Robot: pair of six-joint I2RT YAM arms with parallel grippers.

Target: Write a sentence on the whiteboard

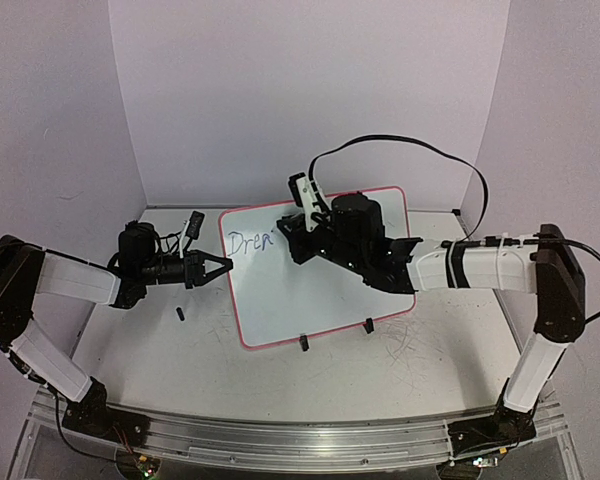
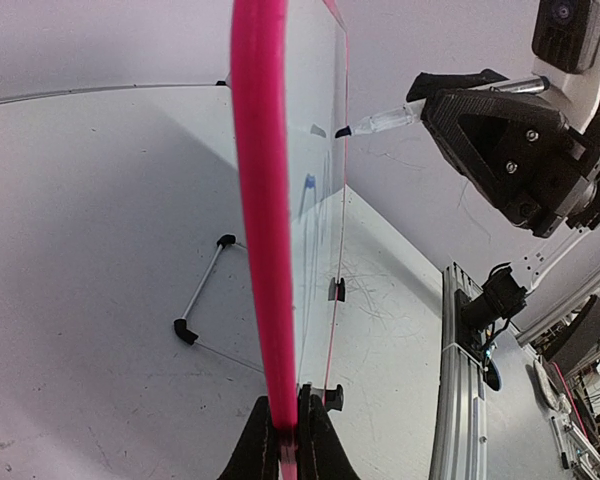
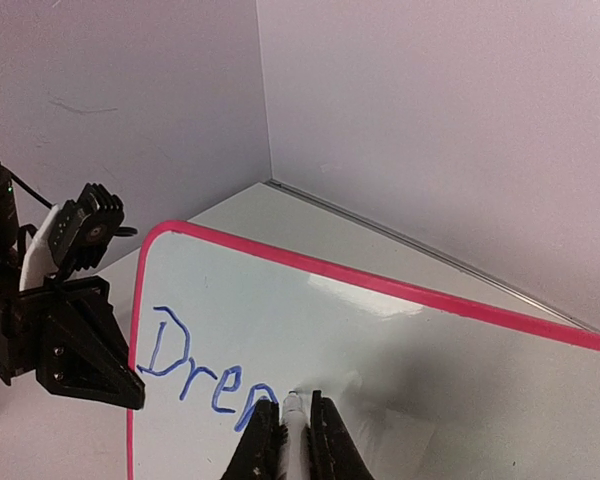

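Note:
The whiteboard (image 1: 320,285), white with a pink-red rim, stands tilted on two black clip feet (image 1: 304,343) at the table's middle. Blue letters reading "Dren" (image 3: 195,365) run along its upper left. My left gripper (image 1: 220,268) is shut on the board's left rim; in the left wrist view that rim (image 2: 265,250) runs up edge-on from between the fingers (image 2: 288,410). My right gripper (image 3: 295,405) is shut on a white marker (image 3: 294,425), whose tip meets the board just right of the last letter. The left wrist view shows the marker (image 2: 380,122) pointing at the board's face.
A small black piece lies on the table left of the board. A black cable (image 1: 400,140) arcs over the right arm. An aluminium rail (image 1: 300,440) runs along the near edge. Purple walls close the back and sides.

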